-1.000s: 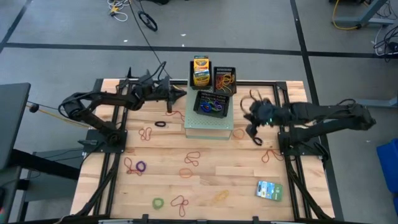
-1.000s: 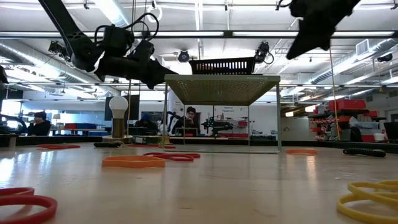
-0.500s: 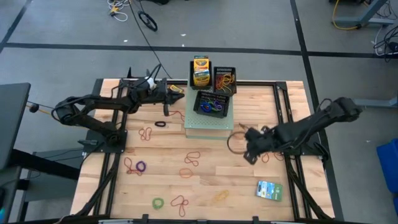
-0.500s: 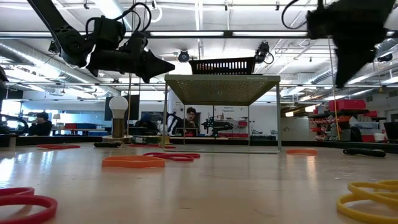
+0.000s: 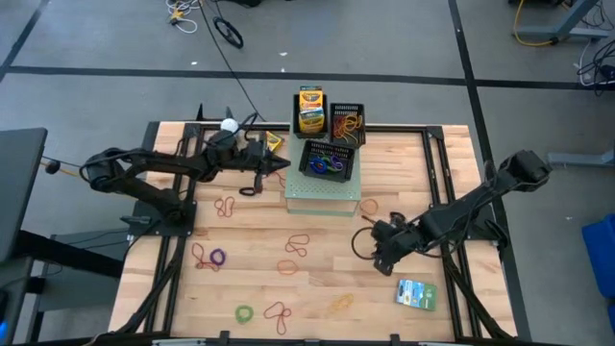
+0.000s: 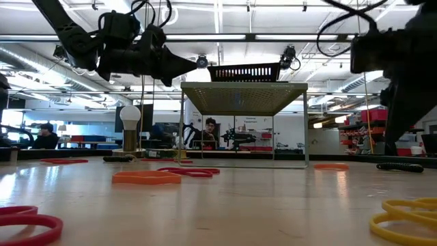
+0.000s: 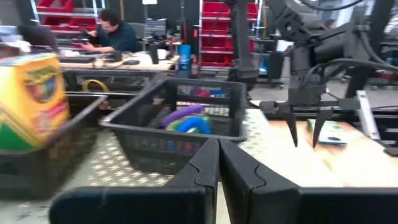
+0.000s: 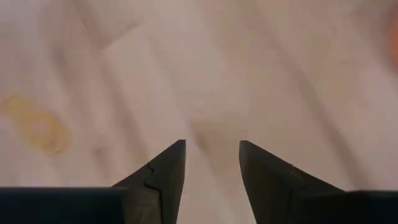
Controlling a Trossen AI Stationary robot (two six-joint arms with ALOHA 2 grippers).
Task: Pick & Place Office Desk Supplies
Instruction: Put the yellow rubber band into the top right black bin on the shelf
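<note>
The pale, striped wooden table (image 5: 317, 288) was strewn with thin rubber bands — an orange loop (image 5: 288, 268), a purple ring (image 5: 218, 258), a green ring (image 5: 244, 313), a yellow loop (image 5: 338, 305), a black oval (image 5: 248, 191). The tall crayon box (image 5: 309, 109) was yellow and green. A flat packet (image 5: 416, 293) showed green, blue and white. The black mesh basket (image 5: 328, 160) held purple and blue bands — on a pale green perforated stand (image 5: 321, 200).

Loose rubber bands (image 5: 291, 246) (many colours) across table; crayon box (image 5: 310, 109) upright.
</note>
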